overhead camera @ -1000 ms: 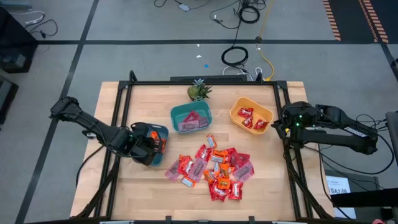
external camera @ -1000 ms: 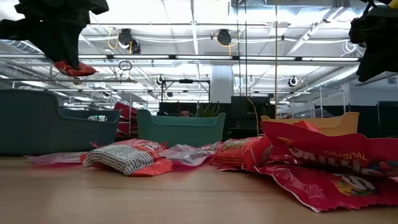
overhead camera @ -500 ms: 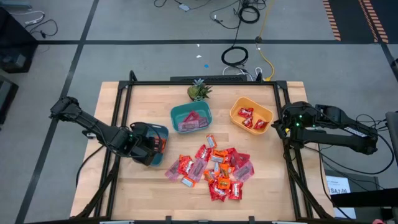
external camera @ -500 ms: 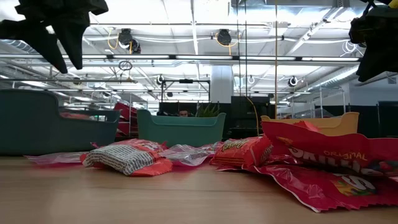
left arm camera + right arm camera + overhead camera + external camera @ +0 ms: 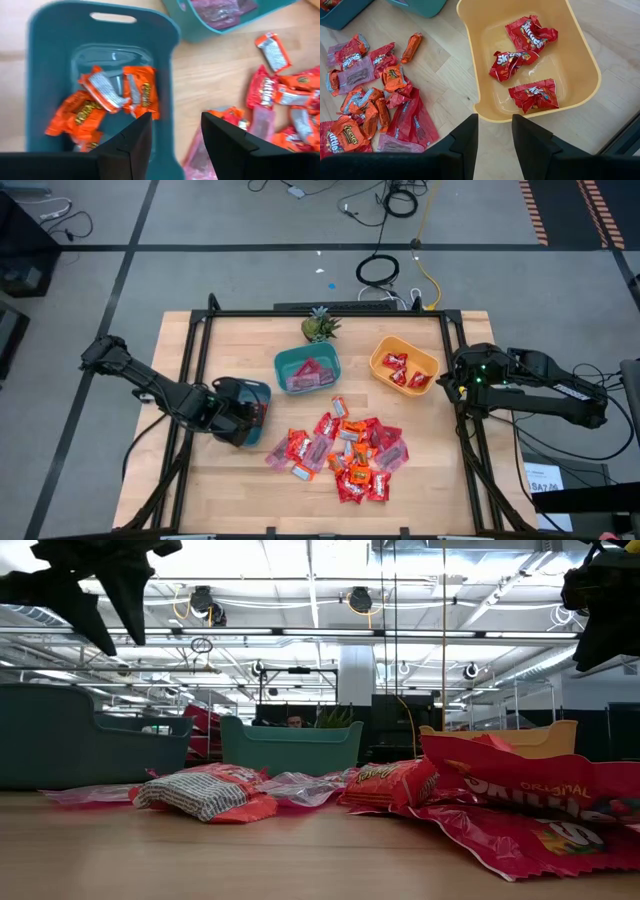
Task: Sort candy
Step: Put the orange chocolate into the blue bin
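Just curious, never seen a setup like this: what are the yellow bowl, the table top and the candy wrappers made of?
Yellow bowl: looks like moulded plastic, smooth, with a soft sheen and rounded corners.
Table top: seems to be light wood, with visible grain and plank seams.
Candy wrappers: probably thin plastic film or foil, crinkled and glossy, with printed lettering.

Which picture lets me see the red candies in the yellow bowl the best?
The right wrist view: it looks straight into the yellow bowl, showing three red candies clearly. The high view shows them tiny, inside the same bowl. The low view shows only the bowl's wall. The left wrist view misses it.
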Motion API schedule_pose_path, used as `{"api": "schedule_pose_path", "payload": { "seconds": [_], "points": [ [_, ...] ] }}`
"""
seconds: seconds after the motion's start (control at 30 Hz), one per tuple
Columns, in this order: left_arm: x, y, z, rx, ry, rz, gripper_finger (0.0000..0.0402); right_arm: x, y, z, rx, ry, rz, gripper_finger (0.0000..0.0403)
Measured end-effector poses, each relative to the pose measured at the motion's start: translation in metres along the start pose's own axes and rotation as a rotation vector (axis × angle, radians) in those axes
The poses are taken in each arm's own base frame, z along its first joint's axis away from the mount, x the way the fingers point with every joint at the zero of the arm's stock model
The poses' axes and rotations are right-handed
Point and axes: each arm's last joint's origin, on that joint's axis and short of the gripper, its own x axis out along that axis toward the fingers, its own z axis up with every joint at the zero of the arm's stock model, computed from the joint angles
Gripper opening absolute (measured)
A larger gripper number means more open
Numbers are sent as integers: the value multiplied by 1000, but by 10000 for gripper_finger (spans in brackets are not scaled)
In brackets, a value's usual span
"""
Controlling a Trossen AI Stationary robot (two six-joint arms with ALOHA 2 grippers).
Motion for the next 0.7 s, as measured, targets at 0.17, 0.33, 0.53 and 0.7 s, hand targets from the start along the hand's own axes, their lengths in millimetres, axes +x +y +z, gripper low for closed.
{"api": "schedule_pose_path", "payload": {
  "seconds": [0.17,0.33,0.53,0.7],
  "points": [
    [0,-4,-1,-20,12,-42,178,0,0,0,0,0,0,112],
    [0,-13,-4,64,27,-121,178,0,0,0,7,0,0,112],
    [12,-40,-17,127,2,-265,178,0,0,0,8,0,0,112],
    [31,-66,-33,212,-9,-287,178,0,0,0,7,0,0,112]
  ]
}}
